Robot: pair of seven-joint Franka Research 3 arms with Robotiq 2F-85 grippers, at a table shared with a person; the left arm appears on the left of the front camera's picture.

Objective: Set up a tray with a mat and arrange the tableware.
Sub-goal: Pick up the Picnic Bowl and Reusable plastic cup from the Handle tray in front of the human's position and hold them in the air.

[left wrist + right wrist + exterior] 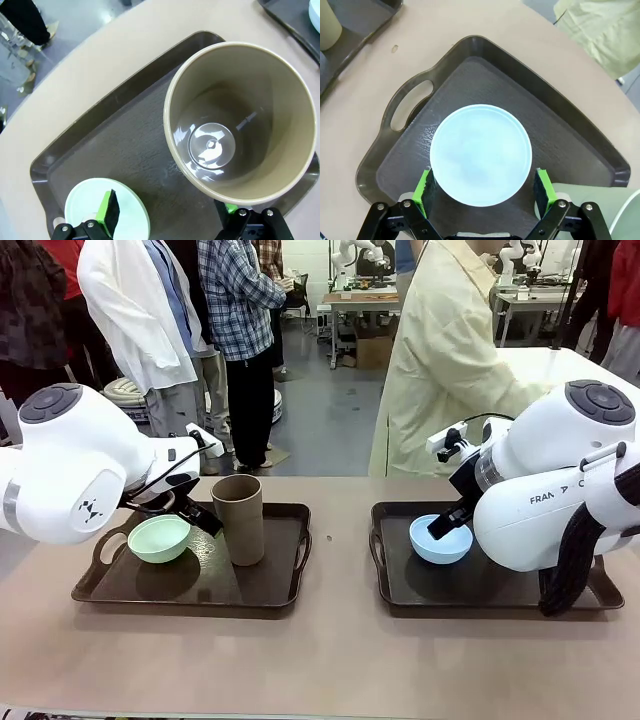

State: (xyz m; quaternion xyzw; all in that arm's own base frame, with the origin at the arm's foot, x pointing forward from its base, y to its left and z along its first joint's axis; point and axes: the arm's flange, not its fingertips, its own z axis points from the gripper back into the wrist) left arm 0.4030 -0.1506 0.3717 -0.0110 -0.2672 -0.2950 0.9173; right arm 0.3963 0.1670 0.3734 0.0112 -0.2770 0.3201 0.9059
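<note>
Tableware, matte plastic, on two dark handled trays set side by side on the counter (330, 660). Left tray (270, 592): mint green bowl (159, 538) near the outer handle, brown tumbler (239, 518) upright just beside it. Right tray (400, 585): light blue bowl (440, 538), right way up, toward the end nearer the other tray. Judged light, stiff and unlikely to break, yet smooth enough to skid on a tray or slip from a loose pinch. Bowls best taken from above, across the rim, one pad on each side. Tumbler best taken across the upper wall below the lip and kept vertical, being tall and probably easy to tip. Left pincer (169, 210): released, spread wide, one pad above the mint green bowl, the other beside the brown tumbler, grasping nothing. Right pincer (483, 186): released, spread wide, pads (424, 187) flanking the light blue bowl, contact not discernible, not clamped
</note>
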